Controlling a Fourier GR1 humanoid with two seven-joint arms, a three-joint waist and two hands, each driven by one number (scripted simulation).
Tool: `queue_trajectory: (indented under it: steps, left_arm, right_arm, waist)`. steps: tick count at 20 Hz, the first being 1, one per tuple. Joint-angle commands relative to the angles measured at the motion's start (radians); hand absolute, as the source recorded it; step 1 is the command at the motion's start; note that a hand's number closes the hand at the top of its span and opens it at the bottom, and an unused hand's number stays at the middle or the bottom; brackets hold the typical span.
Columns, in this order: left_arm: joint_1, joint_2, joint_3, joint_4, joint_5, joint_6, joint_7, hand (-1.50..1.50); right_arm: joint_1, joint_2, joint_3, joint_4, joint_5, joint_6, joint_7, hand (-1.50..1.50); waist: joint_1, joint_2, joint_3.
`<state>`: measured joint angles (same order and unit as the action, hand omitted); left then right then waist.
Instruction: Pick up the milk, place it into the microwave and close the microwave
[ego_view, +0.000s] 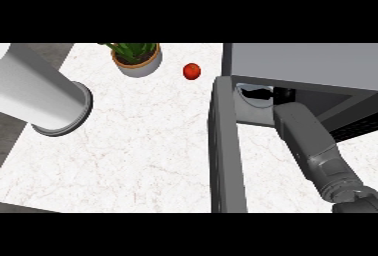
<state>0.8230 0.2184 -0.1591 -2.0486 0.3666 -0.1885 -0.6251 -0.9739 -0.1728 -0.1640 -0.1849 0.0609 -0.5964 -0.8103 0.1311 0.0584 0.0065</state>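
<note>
The right robot hand (260, 92) is inside the microwave (310, 65) at the far right, over the round plate. Whether it clasps the milk cannot be told. The microwave door (225, 150) stands open over the table (148, 150).

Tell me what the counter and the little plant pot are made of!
The counter looks like white marble or a similar stone: it is pale, with thin grey veins and a dull finish. The pot is smooth and pale grey, so it may be glazed ceramic, but plastic would look much the same.
</note>
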Motion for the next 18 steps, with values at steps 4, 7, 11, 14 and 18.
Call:
queue_trajectory:
  steps: [4,7,11,14,18]
  left_arm:
    - [-0.026,0.005,-0.006,0.016,0.002,-0.013,0.009,-1.5]
    - [-0.006,-0.006,-0.012,0.037,-0.006,-0.012,-0.008,-1.5]
    - [-0.044,0.012,0.008,0.048,0.005,-0.019,0.01,-1.5]
    - [-0.053,0.006,-0.004,0.027,-0.004,-0.009,0.021,-1.5]
    - [-0.063,0.021,0.01,0.03,-0.011,-0.019,0.011,-1.5]
  right_arm:
    - [-0.032,-0.016,-0.01,0.024,0.026,-0.191,-0.027,1.5]
    - [-0.049,-0.027,-0.031,0.017,0.018,-0.255,-0.019,1.5]
    - [-0.057,-0.036,-0.032,0.024,0.03,-0.263,-0.023,1.5]
    - [-0.073,-0.032,-0.039,0.029,0.032,-0.283,-0.011,1.5]
    - [0.031,-0.098,0.065,0.181,0.156,-0.544,0.263,-1.5]
  waist:
    - [0.018,0.01,-0.002]
    - [0.033,0.008,-0.001]
    - [0.021,0.01,-0.001]
    - [0.027,0.012,0.0]
    - [0.057,0.035,-0.016]
